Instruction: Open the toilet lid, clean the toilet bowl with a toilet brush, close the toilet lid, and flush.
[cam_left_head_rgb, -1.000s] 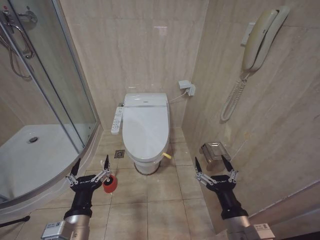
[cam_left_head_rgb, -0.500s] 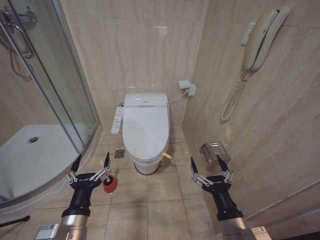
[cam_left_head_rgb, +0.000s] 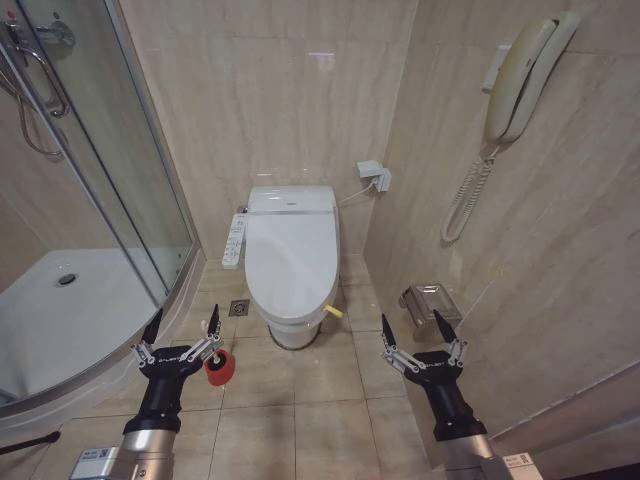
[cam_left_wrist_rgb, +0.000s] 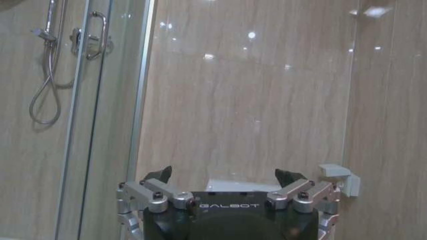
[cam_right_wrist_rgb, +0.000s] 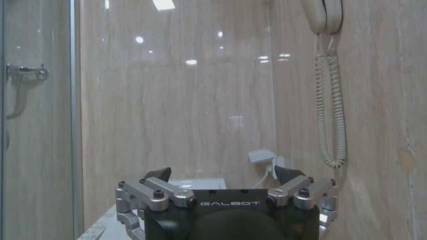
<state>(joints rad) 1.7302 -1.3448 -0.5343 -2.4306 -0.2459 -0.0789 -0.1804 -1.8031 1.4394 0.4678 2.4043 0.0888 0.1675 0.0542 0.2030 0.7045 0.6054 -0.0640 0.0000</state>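
Toilet lid (cam_left_head_rgb: 290, 252) down flat over the toilet bowl (cam_left_head_rgb: 288, 328), yellow cord (cam_left_head_rgb: 333, 311) hanging at its front rim on the robot's right, white button-strip side panel (cam_left_head_rgb: 234, 241) on the left of the seat. Left tool (cam_left_head_rgb: 182, 330) spread wide and empty, high over the tiled floor (cam_left_head_rgb: 300, 420) beside the shower enclosure (cam_left_head_rgb: 90, 300), with a round red holder cup (cam_left_head_rgb: 220, 368) on the floor well below its right finger. Right tool (cam_left_head_rgb: 420, 331) also wide and empty, near the wall-mounted paper holder (cam_left_head_rgb: 430, 300), well short of the toilet.
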